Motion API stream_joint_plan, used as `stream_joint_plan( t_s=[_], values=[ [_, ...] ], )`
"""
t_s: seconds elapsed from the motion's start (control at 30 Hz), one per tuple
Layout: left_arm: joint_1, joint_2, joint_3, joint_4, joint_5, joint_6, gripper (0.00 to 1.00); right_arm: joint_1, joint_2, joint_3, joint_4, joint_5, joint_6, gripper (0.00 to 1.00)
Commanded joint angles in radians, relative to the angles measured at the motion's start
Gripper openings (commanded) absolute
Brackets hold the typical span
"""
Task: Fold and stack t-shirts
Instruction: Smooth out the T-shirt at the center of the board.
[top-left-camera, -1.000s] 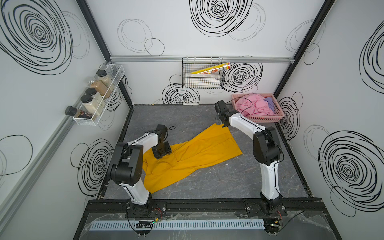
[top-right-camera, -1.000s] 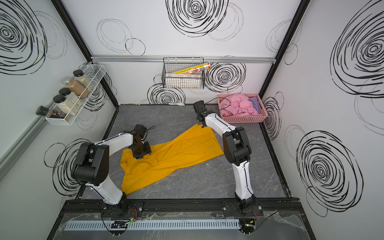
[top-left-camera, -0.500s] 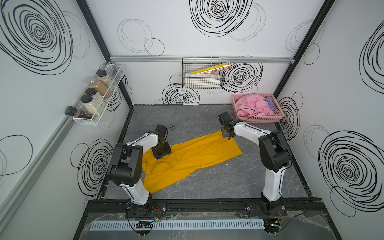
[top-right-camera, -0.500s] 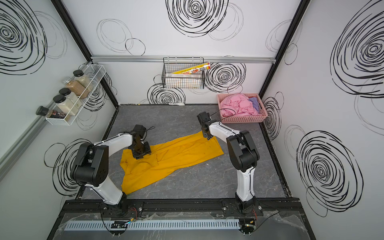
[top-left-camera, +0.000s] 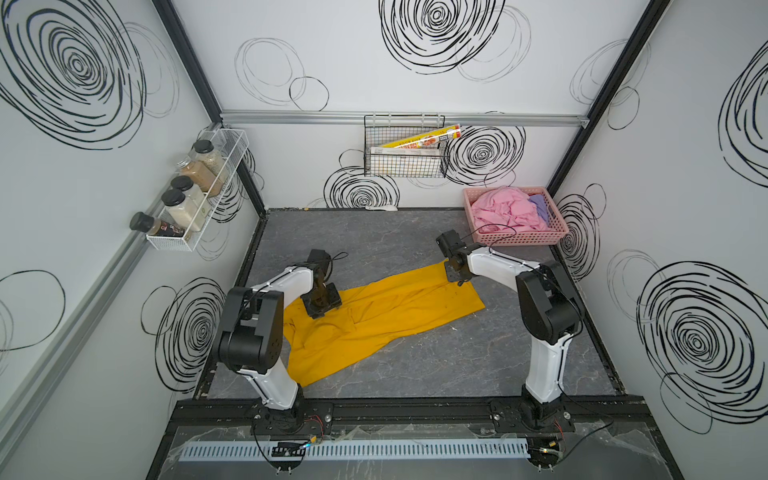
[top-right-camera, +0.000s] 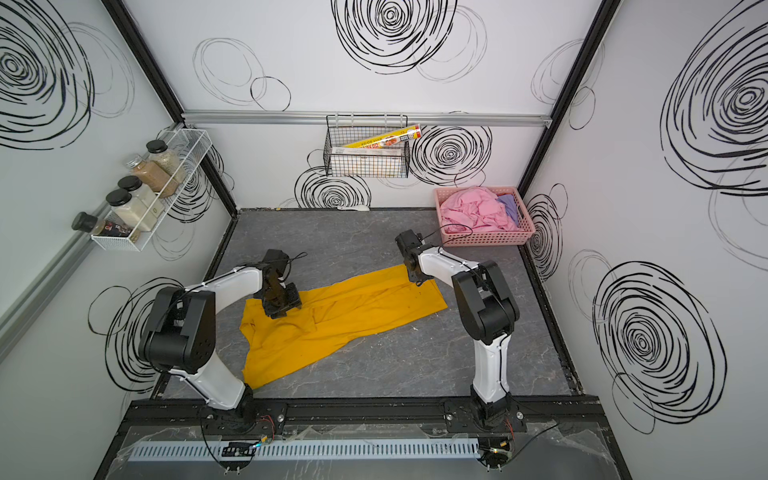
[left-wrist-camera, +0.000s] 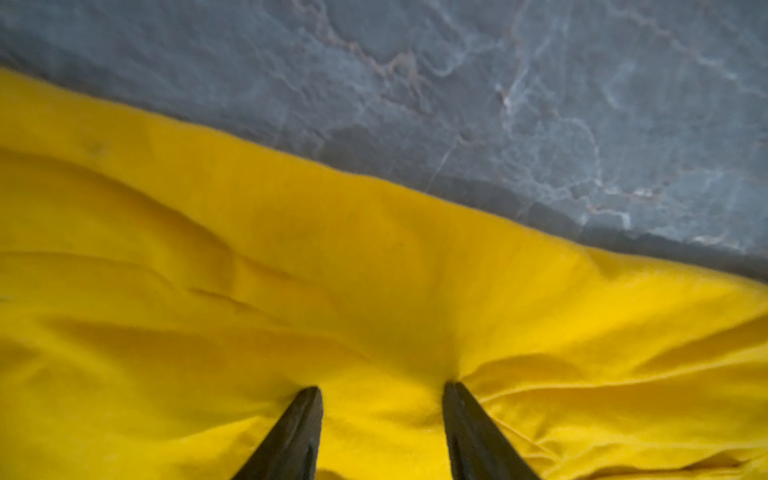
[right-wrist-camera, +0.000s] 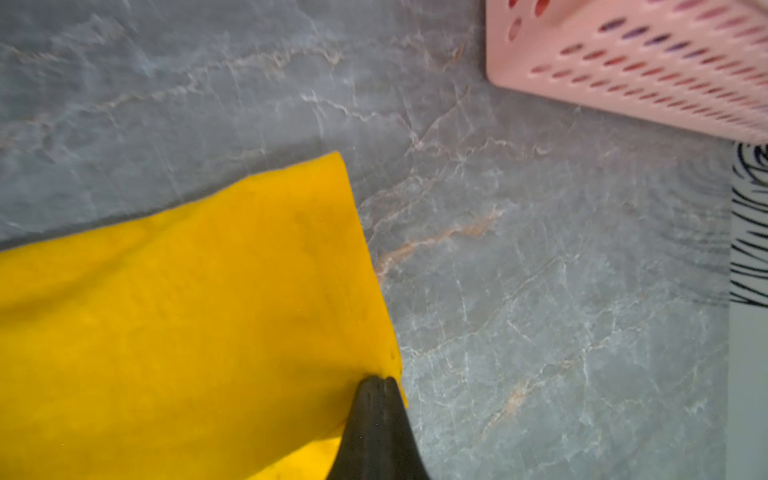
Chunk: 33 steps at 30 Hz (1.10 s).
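Observation:
A mustard-yellow t-shirt (top-left-camera: 374, 320) (top-right-camera: 345, 316) lies stretched in a long diagonal strip across the grey table, seen in both top views. My left gripper (top-left-camera: 322, 305) (left-wrist-camera: 382, 388) is open, its two fingertips pressed down onto the shirt's left part, with cloth (left-wrist-camera: 291, 270) bunched between them. My right gripper (top-left-camera: 455, 274) (right-wrist-camera: 380, 379) is shut on the hem edge of the yellow t-shirt (right-wrist-camera: 187, 311) near its far right corner, low over the table. A light pink t-shirt (top-left-camera: 503, 208) and a lavender t-shirt (top-left-camera: 540, 205) lie crumpled in the basket.
The pink perforated basket (top-left-camera: 523, 240) (right-wrist-camera: 623, 62) stands at the back right corner, close behind my right gripper. A wire basket (top-left-camera: 405, 162) with boxes hangs on the back wall. A jar rack (top-left-camera: 195, 195) hangs on the left wall. Grey tabletop (top-left-camera: 457, 365) shows in front of the shirt.
My right gripper has come down and forward with the shirt's hem, laying that end lower and flatter on the table. The left gripper has stayed in place.

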<state>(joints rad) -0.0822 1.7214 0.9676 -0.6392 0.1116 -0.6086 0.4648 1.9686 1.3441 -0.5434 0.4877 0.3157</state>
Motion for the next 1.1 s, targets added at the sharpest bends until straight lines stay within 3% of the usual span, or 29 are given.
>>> stream_joint_plan(
  t_s=[0.0,0.03,0.07,0.1,0.2,0.33,0.53,0.63,0.67,0.7,1.07],
  values=[
    [0.032,0.101,-0.087,-0.017,-0.054,0.014,0.54,-0.005,0.016,-0.005,-0.061,0.025,0.042,0.0],
    [0.033,0.103,-0.084,-0.017,-0.053,0.013,0.54,-0.005,0.022,-0.002,-0.066,0.035,0.043,0.0],
    [0.033,0.103,-0.081,-0.017,-0.05,0.013,0.54,-0.005,0.033,0.01,-0.077,0.044,0.045,0.06],
    [0.034,0.104,-0.081,-0.019,-0.047,0.012,0.54,-0.005,0.048,0.028,-0.09,0.049,0.043,0.19],
    [0.034,0.103,-0.081,-0.019,-0.046,0.012,0.54,-0.005,0.072,0.072,-0.143,0.065,0.063,0.43],
    [0.042,0.089,-0.087,-0.019,-0.048,0.01,0.54,-0.006,0.023,0.105,-0.161,0.065,0.061,0.51],
    [0.044,0.045,-0.089,-0.017,-0.033,0.01,0.54,-0.006,-0.012,0.229,-0.205,0.071,0.024,0.44],
    [0.043,0.01,-0.087,-0.011,-0.01,0.007,0.54,-0.006,-0.003,0.289,-0.211,0.066,0.009,0.29],
    [0.044,0.002,-0.084,-0.013,-0.003,0.003,0.54,-0.005,0.003,0.296,-0.209,0.06,0.003,0.18],
    [0.045,-0.006,-0.083,-0.011,0.003,0.0,0.54,-0.006,0.011,0.297,-0.202,0.055,-0.002,0.01],
    [0.109,-0.081,-0.059,0.04,0.181,-0.059,0.54,-0.005,0.064,0.151,-0.099,-0.038,-0.013,0.0]
  ],
)
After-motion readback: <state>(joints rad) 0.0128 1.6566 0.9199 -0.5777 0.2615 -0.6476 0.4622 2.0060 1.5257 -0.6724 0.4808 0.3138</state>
